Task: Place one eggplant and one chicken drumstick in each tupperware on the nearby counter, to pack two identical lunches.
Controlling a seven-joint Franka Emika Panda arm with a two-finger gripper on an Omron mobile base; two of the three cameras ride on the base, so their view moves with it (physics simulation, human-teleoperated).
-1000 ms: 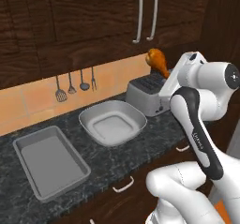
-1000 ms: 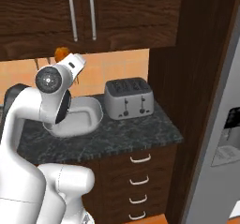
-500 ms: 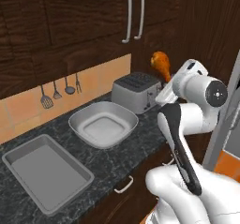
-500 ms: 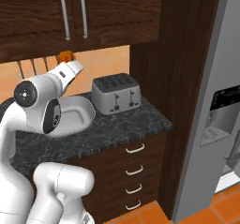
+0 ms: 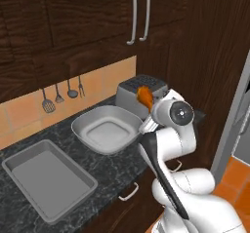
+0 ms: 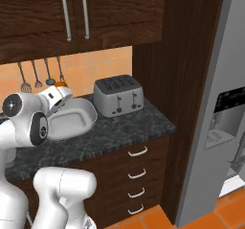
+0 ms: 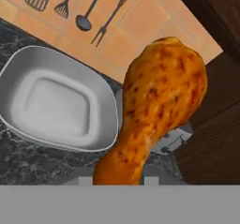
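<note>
Hand view places the chicken drumstick [image 7: 159, 106] closest to the camera: its thin bone end drops to the bottom edge, where the gripper [image 7: 117, 181] is pinching it, and its fat end stands up toward the tiled wall. The fingertips themselves show on either side of the thin end, so the grip is judged from the drumstick hanging in the air with the jaws held apart by the thin end between them.

Beyond the drumstick lies the white tupperware dish [image 7: 61, 106], on the dark speckled counter [image 7: 28, 160]. The dish holds nothing. The drumstick is above the counter just beside the dish's rim, not yet over its hollow.

Left base view shows the same relation: the drumstick [image 5: 144, 96] is carried high near the dish [image 5: 105, 129], with the grey tupperware tray [image 5: 46, 178] nearer the camera on the left, also holding nothing. The silver toaster [image 5: 141, 88] stands behind the dish, against the wall. Four hanging utensils [image 5: 61, 94] are furthest back, on the tiles.

Step in hand, as judged: transport of one drumstick to a container. The next move calls for shifting the gripper over the dish's centre, lowering it, then spreading the jaws. No eggplant is visible in these views.
</note>
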